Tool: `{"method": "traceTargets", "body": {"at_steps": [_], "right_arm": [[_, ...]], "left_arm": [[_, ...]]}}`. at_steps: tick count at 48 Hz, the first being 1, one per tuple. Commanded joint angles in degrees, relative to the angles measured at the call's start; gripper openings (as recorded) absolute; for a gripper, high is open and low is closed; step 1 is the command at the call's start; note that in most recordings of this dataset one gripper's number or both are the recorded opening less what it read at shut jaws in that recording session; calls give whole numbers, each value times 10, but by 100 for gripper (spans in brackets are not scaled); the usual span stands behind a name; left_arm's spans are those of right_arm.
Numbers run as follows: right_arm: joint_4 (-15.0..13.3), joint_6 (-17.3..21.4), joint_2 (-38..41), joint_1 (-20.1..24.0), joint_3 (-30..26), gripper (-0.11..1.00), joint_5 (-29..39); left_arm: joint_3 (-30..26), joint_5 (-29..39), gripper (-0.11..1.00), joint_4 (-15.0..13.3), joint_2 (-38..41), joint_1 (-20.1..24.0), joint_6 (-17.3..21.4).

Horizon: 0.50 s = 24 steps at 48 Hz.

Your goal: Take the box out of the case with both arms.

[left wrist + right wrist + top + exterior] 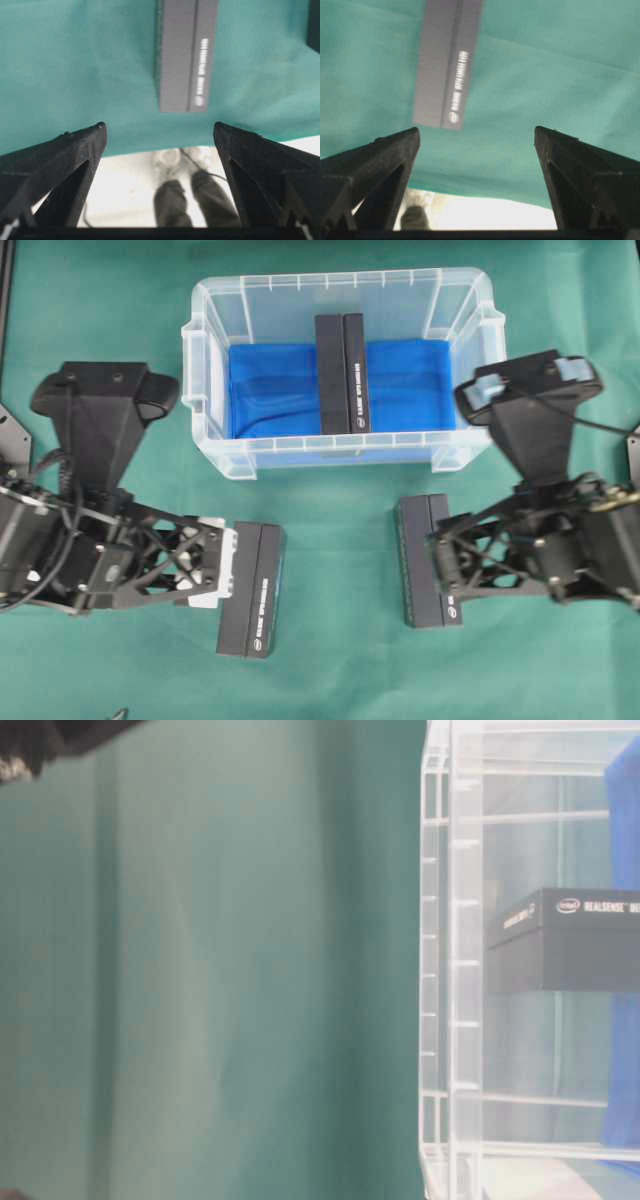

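The clear case (pixel 205 370) stands at the back middle, lined with a blue sheet (pixel 270 390). One black box (pixel 342 373) lies inside it across the sheet, and it shows through the case wall (pixel 450 960) as box (pixel 565 940). Two more black boxes lie on the green cloth in front, one at the left (pixel 252 590) and one at the right (pixel 420 575). My left gripper (pixel 228 568) is open by the left box (pixel 185 55), holding nothing. My right gripper (pixel 440 578) is open by the right box (pixel 447 65), also empty. In the wrist views both grippers (pixel 160 127) (pixel 476 130) stand wide apart.
Green cloth (pixel 330 660) covers the table. Its near edge and a person's legs (pixel 192 200) beyond it show in the left wrist view. Both bulky arm bodies (pixel 70 540) (pixel 580 540) flank the case's front corners.
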Motion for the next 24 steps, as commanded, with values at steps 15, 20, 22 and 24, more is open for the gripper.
{"method": "traceTargets", "body": {"at_steps": [15, 20, 22, 24], "right_arm": [[2, 55, -112, 33, 83, 92, 7], [2, 71, -137, 40, 104, 92, 7], [2, 75, -148, 42, 112, 91, 8], [2, 77, -160, 45, 121, 91, 11]], "left_arm": [[62, 31, 91, 0, -84, -30, -40], [98, 25, 91, 0, -113, -47, -65], [110, 24, 91, 0, -124, -53, -73], [121, 22, 91, 0, -135, -59, -81]]}}
